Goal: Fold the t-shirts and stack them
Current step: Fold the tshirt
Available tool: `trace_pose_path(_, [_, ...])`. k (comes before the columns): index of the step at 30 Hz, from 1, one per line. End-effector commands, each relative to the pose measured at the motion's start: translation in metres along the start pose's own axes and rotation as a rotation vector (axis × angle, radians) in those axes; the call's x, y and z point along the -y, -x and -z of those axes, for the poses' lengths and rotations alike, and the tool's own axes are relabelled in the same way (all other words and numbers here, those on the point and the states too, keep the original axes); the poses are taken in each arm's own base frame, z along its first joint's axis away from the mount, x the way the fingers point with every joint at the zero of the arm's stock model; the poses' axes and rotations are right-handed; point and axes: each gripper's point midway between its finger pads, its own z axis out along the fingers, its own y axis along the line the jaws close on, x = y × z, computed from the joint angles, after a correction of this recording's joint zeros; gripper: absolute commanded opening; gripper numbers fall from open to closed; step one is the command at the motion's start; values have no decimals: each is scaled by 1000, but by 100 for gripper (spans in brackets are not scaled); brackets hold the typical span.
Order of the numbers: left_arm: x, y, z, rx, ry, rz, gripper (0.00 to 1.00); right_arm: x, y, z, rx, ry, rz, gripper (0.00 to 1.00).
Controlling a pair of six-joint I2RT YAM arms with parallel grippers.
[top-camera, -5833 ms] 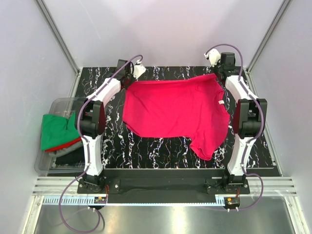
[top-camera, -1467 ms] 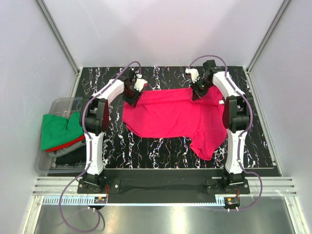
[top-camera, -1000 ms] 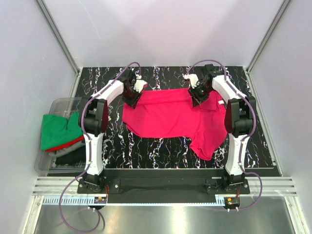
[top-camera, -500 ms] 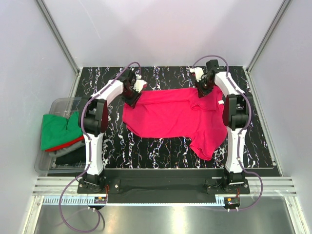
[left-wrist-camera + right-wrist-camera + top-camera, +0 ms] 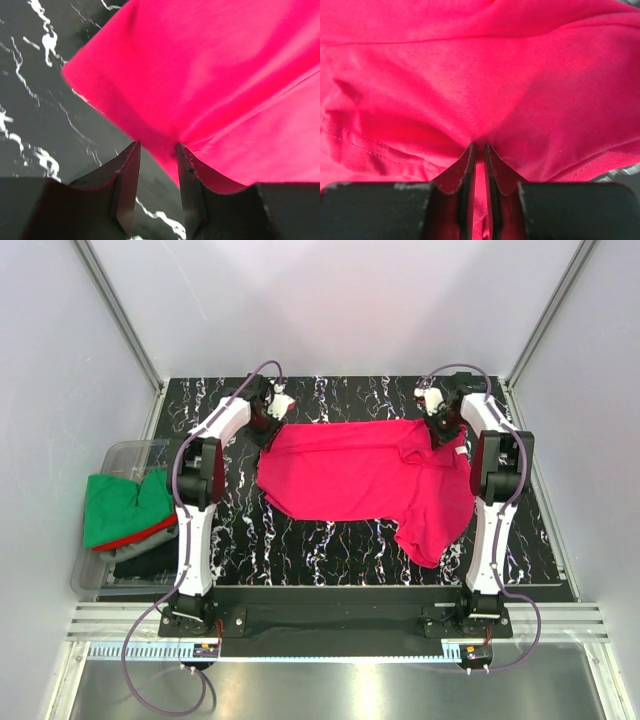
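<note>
Near strip of black marbled surface (image 5: 330, 550) bare; spread crimson cloth t-shirt (image 5: 360, 470) covers middle; clear plastic bin (image 5: 122, 452) blocks left.

No legible text anywhere

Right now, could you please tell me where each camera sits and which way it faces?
Top external: above, behind the bases, looking down on the table; left arm and right arm show whole.
Left wrist: on that wrist, looking past the left end effector at the edge of the crimson t-shirt and table.
Right wrist: on that wrist, past the right end effector; cloth nearly fills the view.
Shared: all three show the crimson t-shirt, pinched by the right end effector only.
</note>
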Motion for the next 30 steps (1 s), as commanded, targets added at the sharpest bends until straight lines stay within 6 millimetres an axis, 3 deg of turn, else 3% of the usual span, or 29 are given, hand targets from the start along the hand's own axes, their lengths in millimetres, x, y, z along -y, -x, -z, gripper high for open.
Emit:
trace_pose_path(1, [-14, 6, -6, -15, 44, -10, 40, 26, -6, 12, -10, -91, 7, 18])
trace_pose_path(4, [-18, 7, -13, -31, 48, -13, 40, 30, -5, 12, -7, -97, 4, 18])
trace_pose_path(7, [-20, 13, -10, -17, 53, -16, 40, 34, 11, 24, 43, -111, -4, 19])
trace_pose_path(11, [-21, 39, 10, 65, 57, -22, 40, 46, 48, 55, 150, -162, -2, 19])
trace_pose_path(16, [-26, 68, 27, 144, 83, -57, 40, 77, 72, 73, 222, -244, -13, 20])
trace_pose_path(18, [-29, 76, 27, 160, 95, -65, 40, 86, 69, 61, 208, -251, -21, 20])
trace_pose_path(23, [-36, 71, 4, 125, 114, -69, 42, 107, 71, 45, 204, -290, -34, 20])
trace_pose_path(30, [-42, 61, -19, 78, 135, -80, 43, 115, 63, 23, 171, -301, -48, 20])
